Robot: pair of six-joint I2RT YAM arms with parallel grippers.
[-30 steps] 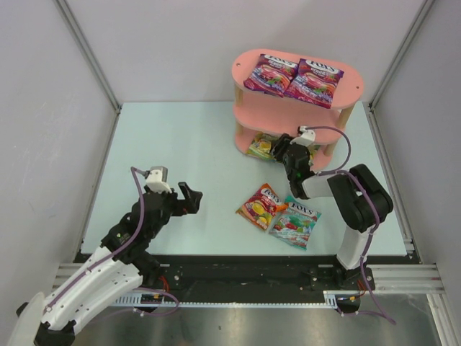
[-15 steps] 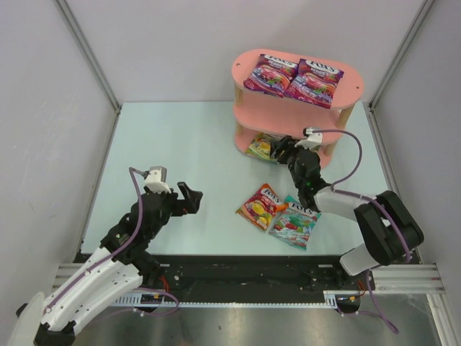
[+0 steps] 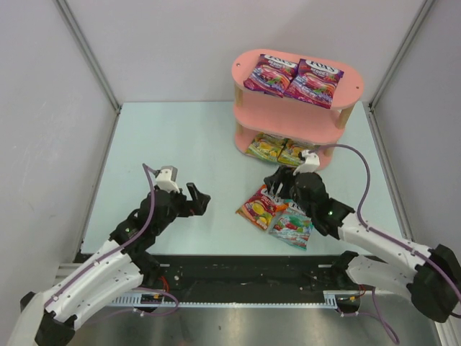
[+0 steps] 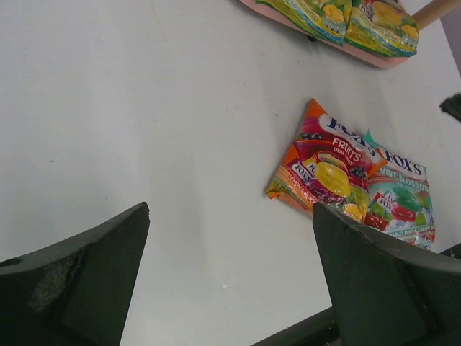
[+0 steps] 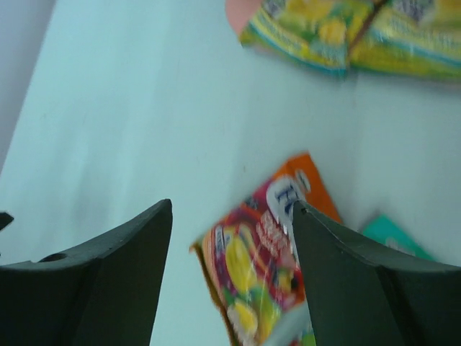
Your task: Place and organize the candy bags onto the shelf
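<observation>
Six candy bags [image 3: 292, 225]: two purple bags [image 3: 271, 74], two yellow-green bags [image 3: 265, 148], one red-orange bag [image 3: 261, 206], one teal-white bag [image 4: 400, 194]. One pink shelf [image 3: 240, 72], at the back, right of centre. Two robot arms: left arm [image 3: 108, 267], right arm [image 3: 382, 245].

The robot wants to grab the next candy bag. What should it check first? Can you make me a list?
1. Right claw open and empty: ok, jaws apart, nothing between them.
2. Right claw over the red-orange bag: ok, its wrist view shows the bag just below the jaws.
3. Red-orange bag free to lift: ok, its edge lies on top of the teal bag.
4. Left claw out of the way: ok, open, over bare table to the left.
5. Room on the shelf middle level: cannot tell, the top level with the purple bags hides it.
</observation>
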